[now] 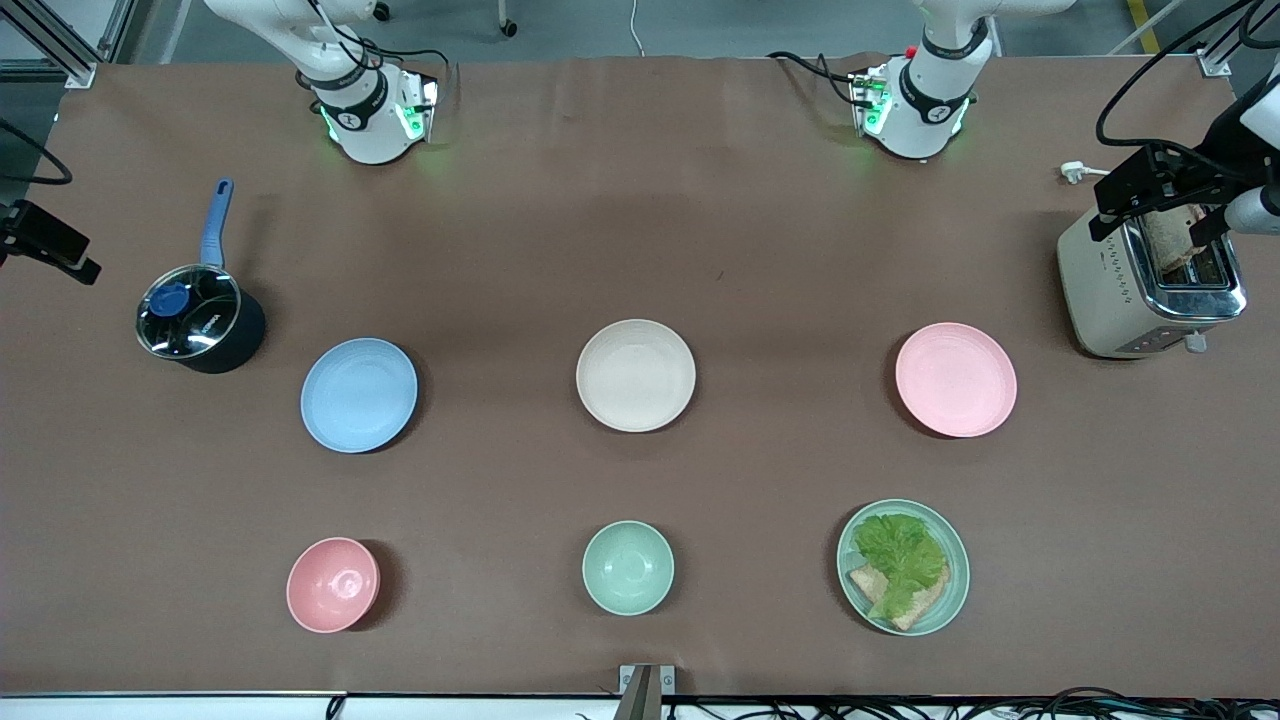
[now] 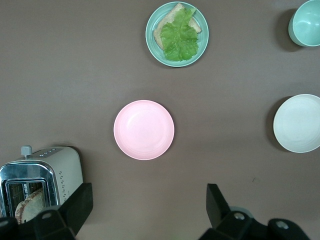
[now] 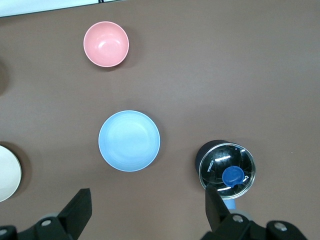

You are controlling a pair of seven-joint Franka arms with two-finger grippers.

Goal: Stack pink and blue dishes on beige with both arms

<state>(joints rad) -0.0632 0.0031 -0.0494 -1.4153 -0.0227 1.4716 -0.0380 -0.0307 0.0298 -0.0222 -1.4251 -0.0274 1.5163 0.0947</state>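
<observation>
The cream-beige plate (image 1: 635,375) lies at the table's middle. The pale blue plate (image 1: 359,394) lies beside it toward the right arm's end, and the pale pink plate (image 1: 955,379) toward the left arm's end. All three lie flat and apart. In the left wrist view my left gripper (image 2: 149,202) hangs open and empty, high over bare table by the pink plate (image 2: 144,129). In the right wrist view my right gripper (image 3: 148,205) hangs open and empty, high over bare table by the blue plate (image 3: 129,140). Both hands show in the front view.
A lidded saucepan (image 1: 200,320) with a blue handle stands by the blue plate. A toaster (image 1: 1150,290) holding bread stands by the pink plate. Nearer the front camera are a pink bowl (image 1: 332,584), a green bowl (image 1: 627,567) and a green plate (image 1: 946,590) with lettuce and bread.
</observation>
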